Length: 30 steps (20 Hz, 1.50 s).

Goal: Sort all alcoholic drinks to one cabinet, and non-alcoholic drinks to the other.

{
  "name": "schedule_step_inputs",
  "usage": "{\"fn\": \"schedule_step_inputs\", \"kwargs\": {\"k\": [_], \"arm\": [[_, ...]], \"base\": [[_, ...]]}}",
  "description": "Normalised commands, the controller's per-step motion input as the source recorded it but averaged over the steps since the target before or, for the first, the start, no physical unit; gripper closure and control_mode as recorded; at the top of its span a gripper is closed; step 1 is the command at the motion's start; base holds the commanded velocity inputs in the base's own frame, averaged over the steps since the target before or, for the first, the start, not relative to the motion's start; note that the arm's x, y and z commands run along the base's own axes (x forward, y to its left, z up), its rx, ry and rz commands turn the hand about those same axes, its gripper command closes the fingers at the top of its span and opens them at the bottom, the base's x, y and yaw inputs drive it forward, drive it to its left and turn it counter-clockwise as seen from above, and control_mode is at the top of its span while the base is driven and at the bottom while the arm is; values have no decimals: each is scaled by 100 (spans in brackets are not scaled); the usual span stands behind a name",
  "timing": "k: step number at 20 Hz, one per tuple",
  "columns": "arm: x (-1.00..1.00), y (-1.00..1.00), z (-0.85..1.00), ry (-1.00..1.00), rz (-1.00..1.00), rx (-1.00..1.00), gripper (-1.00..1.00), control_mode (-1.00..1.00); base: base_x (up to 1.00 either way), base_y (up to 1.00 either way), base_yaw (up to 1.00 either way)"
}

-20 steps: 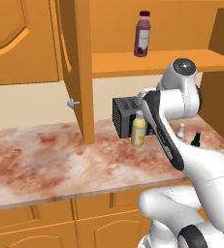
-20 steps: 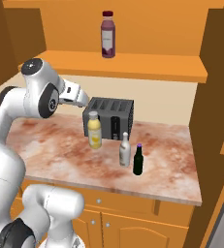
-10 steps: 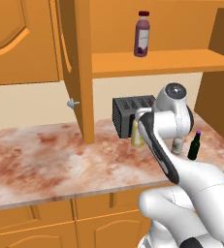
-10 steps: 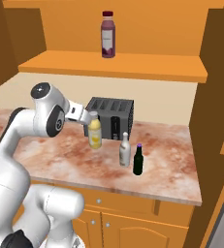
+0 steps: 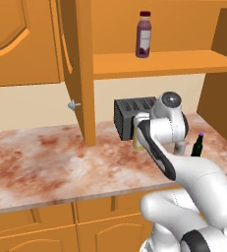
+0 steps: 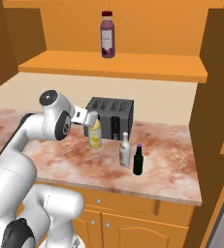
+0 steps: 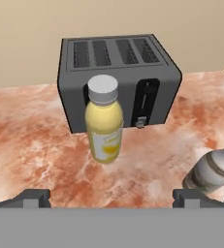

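Observation:
A stout pale yellow bottle [image 7: 104, 126] with a white cap, a non-alcoholic drink, stands on the counter in front of a dark toaster [image 7: 118, 72]. My gripper [image 7: 111, 199] is open just short of it, with nothing between its widely spread fingertips. From the right base view, the gripper [image 6: 91, 120] hovers near the yellow bottle's [image 6: 95, 135] cap. The alcoholic drinks, a slim pale bottle [image 6: 125, 150] and a dark bottle [image 6: 138, 160] with a purple cap, stand to its right. A purple bottle [image 6: 107, 35] with a red cap stands on the cabinet shelf [image 6: 147, 68].
The toaster [image 6: 111, 116] sits right behind the yellow bottle. An open cabinet door [image 5: 78, 74] hangs left of the shelf, and a closed cabinet [image 5: 16, 39] is further left. A wooden side wall [image 6: 215, 97] bounds the marbled counter [image 6: 171, 169] on the right.
The arm has swung down and forward, and the open gripper has come down to the yellow bottle from higher up on the robot's side of it. The bottles have not moved.

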Motion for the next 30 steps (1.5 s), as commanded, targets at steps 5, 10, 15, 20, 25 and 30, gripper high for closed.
{"fn": "schedule_step_inputs", "kwargs": {"k": [5,10,15,20,25,30], "arm": [[40,-5,-9,0,0,0,-100,-100],[36,-8,-14,0,0,0,-100,-100],[41,-2,-22,0,0,0,-100,-100],[38,0,-19,0,1,0,-100,-100],[27,-2,-8,0,1,0,-100,-100],[30,-4,-2,0,0,0,-100,-100]], "base": [[0,0,0],[0,0,0],[0,0,0],[0,0,0],[0,0,0],[0,0,0]]}}
